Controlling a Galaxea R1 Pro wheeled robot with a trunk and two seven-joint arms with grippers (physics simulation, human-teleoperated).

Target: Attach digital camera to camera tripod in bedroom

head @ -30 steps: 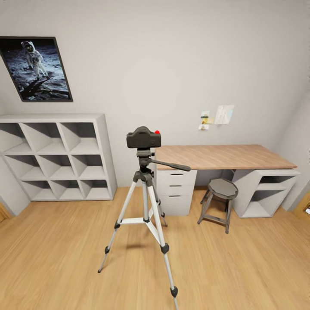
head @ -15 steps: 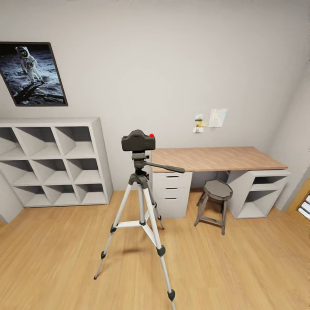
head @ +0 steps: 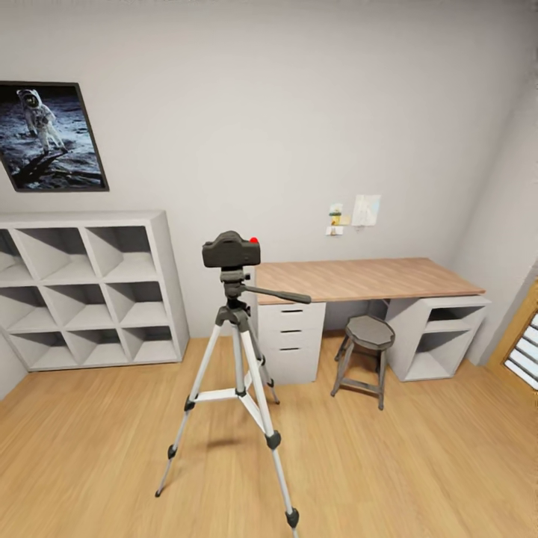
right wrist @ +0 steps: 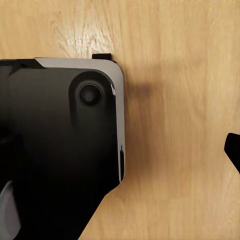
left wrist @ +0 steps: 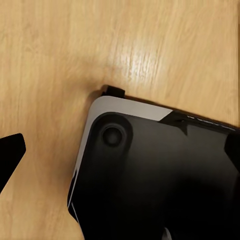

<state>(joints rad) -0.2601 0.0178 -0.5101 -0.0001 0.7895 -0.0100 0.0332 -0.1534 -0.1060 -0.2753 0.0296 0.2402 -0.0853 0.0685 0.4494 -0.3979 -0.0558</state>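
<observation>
The digital camera (head: 230, 251), black and boxy with a red button (head: 254, 240) on top, sits on the dark grey head of the camera tripod (head: 240, 351). The tripod stands upright on the wood floor in the middle of the bedroom, its black handle (head: 280, 294) pointing right. My left gripper (left wrist: 120, 150) hangs open over the floor and my own dark base, one fingertip (left wrist: 11, 150) at each side of that view. My right gripper (right wrist: 120, 150) is also held low over the base, with one fingertip (right wrist: 233, 150) showing far out at the side.
A white cube shelf (head: 82, 291) stands at the left wall under an astronaut poster (head: 46, 137). Behind the tripod is a wood-topped desk (head: 359, 276) with drawers (head: 291, 340). A grey stool (head: 366, 351) stands before it. A wooden door (head: 523, 344) is at the right edge.
The whole head picture has shifted left and the things look a little smaller, so the camera has moved. The digital camera stays on the tripod; nothing else has moved.
</observation>
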